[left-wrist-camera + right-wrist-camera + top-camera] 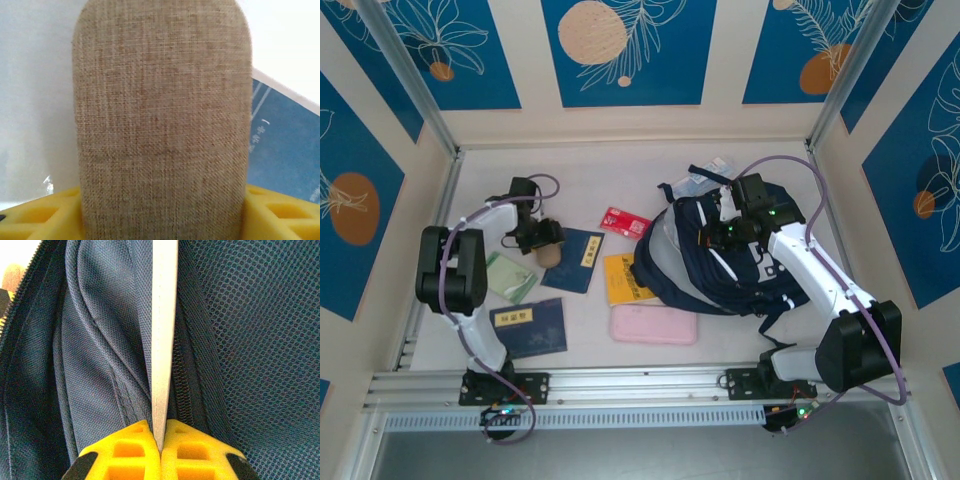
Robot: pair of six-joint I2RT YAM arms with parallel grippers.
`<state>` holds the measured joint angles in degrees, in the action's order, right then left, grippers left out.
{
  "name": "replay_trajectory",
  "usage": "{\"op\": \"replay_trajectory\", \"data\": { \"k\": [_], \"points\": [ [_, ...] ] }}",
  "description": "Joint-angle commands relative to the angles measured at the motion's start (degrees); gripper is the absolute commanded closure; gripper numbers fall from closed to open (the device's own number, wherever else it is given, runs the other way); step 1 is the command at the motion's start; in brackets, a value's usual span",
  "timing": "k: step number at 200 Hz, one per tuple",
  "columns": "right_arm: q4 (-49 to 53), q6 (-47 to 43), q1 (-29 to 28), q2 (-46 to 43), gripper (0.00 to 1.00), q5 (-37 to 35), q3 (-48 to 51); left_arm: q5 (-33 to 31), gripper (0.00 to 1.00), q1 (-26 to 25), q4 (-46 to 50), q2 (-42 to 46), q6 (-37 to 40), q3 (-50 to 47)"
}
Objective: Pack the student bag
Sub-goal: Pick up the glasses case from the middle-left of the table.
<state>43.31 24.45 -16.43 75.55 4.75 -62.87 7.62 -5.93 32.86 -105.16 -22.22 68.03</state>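
Two grippers, right clamped, left closing: right gripper (161, 445) pinches thin pale grey strip (164, 330), fingers nearly touching, inside open dark navy striped fabric student bag (720, 275), mesh lining at right. left gripper (540, 238) closes on tan round-topped woven-fabric pouch (160, 120) beside navy booklet with yellow label (572, 260). Yellow book (623, 280) and pink soft case (654, 325) lie against bag's left side; bag well apart from left gripper.
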Motion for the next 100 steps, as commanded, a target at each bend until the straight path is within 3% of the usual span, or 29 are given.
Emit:
{"op": "replay_trajectory", "data": {
  "k": [1,49,100],
  "points": [
    [1.7,1.9,0.1,-0.2,1.00,1.3,-1.6,-4.0,0.49,-0.6,3.1,-2.3,1.2,1.8],
    [4.1,1.2,-0.1,-0.8,1.00,2.8,-5.8,-5.5,0.75,-0.6,4.7,-0.4,2.8,3.0],
    [6.2,1.9,0.0,-1.1,1.00,6.9,-10.4,0.0,0.81,-1.1,3.6,10.7,-1.8,-0.7]
  ]
}}
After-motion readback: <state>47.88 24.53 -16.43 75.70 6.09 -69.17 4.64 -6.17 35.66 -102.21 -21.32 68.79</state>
